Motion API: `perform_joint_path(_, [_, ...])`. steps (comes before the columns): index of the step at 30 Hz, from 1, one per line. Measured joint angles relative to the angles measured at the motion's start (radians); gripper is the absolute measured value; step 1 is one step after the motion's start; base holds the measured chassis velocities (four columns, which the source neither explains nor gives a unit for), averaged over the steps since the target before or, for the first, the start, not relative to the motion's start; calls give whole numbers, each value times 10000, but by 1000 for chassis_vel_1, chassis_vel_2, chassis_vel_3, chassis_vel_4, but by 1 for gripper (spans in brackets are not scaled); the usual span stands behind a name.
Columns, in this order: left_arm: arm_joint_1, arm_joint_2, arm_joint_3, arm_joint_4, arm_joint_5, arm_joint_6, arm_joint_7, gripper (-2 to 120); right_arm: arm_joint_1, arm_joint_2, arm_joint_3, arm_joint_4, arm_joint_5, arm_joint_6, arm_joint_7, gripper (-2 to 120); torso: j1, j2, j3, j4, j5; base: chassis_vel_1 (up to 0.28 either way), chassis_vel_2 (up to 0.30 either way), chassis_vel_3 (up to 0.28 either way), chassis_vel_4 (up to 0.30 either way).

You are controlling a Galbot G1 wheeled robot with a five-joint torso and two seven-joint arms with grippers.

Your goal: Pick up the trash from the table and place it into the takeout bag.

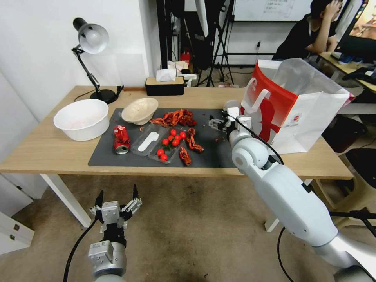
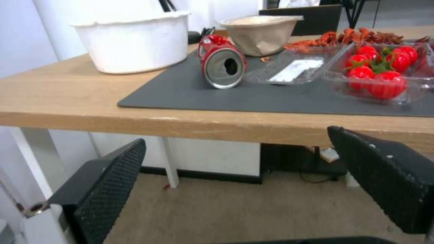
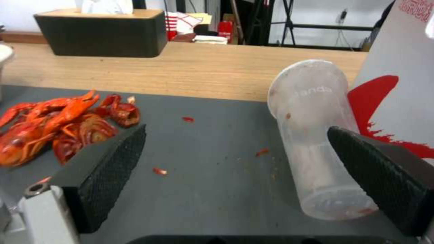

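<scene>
while the left hand (image 1: pixel 117 199) hangs open, the open right hand (image 3: pixel 235 176) flanks a clear plastic cup (image 3: pixel 316 135) faintly lettered "anda".

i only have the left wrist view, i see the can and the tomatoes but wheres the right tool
Observer: The right tool hangs over the right part of the dark mat, close to the takeout bag.
Operator: is it holding anything
Observer: No. It is open, and a clear plastic cup lies on its side on the mat by one finger, not clamped.
Operator: bag upright?
Observer: Yes, it stands upright at the right end of the table, with its mouth open.
</scene>
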Motion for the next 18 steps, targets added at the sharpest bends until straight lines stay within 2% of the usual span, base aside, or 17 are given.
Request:
perform_joint_path(14, [-12, 15, 3, 12, -29, 8, -2, 100, 333, 149, 1, -791, 230, 122, -167, 100, 0, 0, 0, 0, 0, 0, 0, 0, 0])
perform_joint_path(18, [-18, 45, 14, -5, -38, 12, 1, 100, 601, 208, 20, -1351, 216, 56, -173, 100, -1, 2, -1, 1, 0, 0, 0, 0, 0])
